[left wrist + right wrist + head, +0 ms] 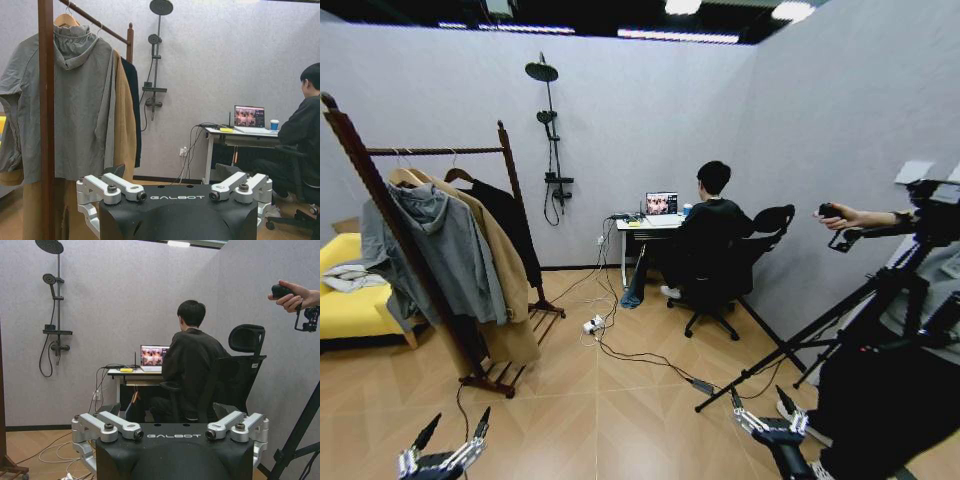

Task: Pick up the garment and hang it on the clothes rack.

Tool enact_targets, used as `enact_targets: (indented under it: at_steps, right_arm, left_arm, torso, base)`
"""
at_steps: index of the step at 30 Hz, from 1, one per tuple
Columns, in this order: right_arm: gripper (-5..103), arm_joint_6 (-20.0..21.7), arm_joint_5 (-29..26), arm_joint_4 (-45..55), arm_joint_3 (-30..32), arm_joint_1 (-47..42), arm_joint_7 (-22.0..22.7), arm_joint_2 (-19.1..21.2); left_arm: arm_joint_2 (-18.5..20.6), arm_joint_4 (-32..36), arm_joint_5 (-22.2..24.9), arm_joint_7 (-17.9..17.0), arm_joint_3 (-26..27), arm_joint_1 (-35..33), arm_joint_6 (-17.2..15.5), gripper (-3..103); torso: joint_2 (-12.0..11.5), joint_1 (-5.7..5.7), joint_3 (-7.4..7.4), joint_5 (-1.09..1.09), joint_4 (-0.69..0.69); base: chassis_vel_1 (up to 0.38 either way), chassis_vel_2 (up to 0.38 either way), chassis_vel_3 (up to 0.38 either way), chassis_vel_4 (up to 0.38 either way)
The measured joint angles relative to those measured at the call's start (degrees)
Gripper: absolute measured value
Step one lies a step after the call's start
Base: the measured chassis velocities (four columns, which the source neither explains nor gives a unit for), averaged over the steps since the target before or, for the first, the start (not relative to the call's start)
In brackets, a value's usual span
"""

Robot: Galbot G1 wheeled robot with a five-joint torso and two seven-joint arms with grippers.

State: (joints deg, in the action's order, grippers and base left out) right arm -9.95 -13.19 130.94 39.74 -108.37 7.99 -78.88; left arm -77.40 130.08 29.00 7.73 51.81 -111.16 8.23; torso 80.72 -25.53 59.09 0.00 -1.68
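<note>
Black jacket (510, 225), the garment in question, already hangs at the far end of the clothes rack (380, 205), its wooden hanger hooked over the top bar. From where I stand it is mostly tucked behind the long tan coat (500, 270), and in the left wrist view just a dark strip of it shows past the coat's edge. Nearest the robot hangs the grey hoodie (440, 250), so the three pieces sit in a row along the bar, pressed close because the bar is short.

Neither arm is near any of this. The left gripper (450, 438) is held low at the bottom of the head view, well apart from the rack, fingers spread and holding nothing. The right gripper (770, 412) is low on the other side, likewise spread wide and empty. Both look parked, wrists level and pointing forward into the room.

Cables (620, 345) trail across the wooden floor from a power strip toward the desk (640, 225), where a seated person faces a laptop. A tripod leg (790, 345) slants in on the right. A yellow sofa (345, 300) sits behind the rack.

Judging by how things lie, the jacket is either already hung or waiting there to be lifted off.
</note>
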Motion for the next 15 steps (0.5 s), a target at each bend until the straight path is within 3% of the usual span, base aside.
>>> enact_targets:
  at_steps: [15]
  right_arm:
    - [100,0.0,0.0,0.0,0.0,0.0,0.0,0.0]
  left_arm:
    - [0.0,0.0,0.0,0.0,0.0,0.0,0.0,100]
  torso:
    - [0.0,-0.01,0.0,0.0,0.0]
  base:
    - [0.0,0.0,0.0,0.0]
